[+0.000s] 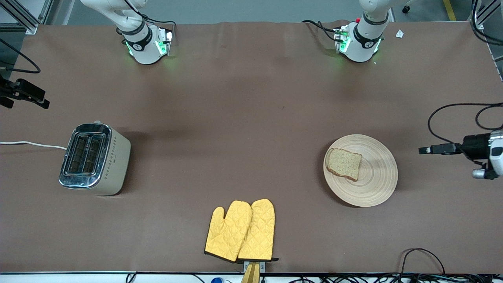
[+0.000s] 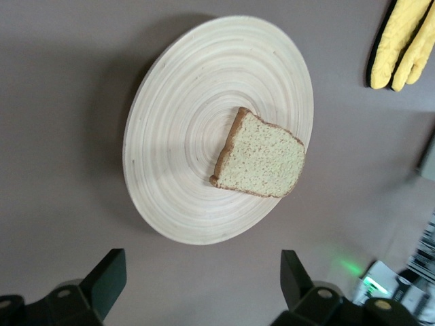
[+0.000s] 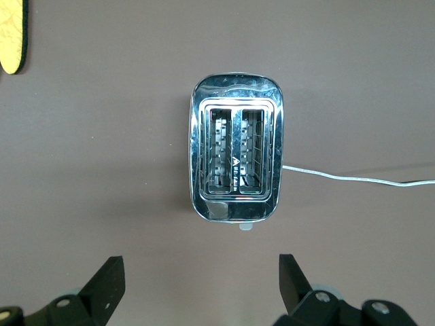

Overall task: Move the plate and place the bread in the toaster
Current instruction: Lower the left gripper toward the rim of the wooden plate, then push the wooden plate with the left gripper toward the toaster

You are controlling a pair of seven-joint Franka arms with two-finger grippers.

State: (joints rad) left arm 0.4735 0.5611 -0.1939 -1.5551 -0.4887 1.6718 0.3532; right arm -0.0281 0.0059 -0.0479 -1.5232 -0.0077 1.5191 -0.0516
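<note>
Bread (image 1: 344,163) lies on plate (image 1: 360,169) at left arm's end of table (image 1: 251,98), toaster (image 1: 94,158) well apart; both hands, left hand (image 2: 200,285) and right hand (image 3: 197,285), open, empty; grip plate rim level so the slice stays put.

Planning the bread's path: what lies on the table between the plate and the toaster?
In the front view, only bare brown table between the plate and the toaster. The yellow oven mitts lie nearer the camera, off that line.

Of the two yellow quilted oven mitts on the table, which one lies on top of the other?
The yellow quilted oven mitt toward the right arm's end, with its thumb sticking out, overlaps the edge of its partner.
</note>
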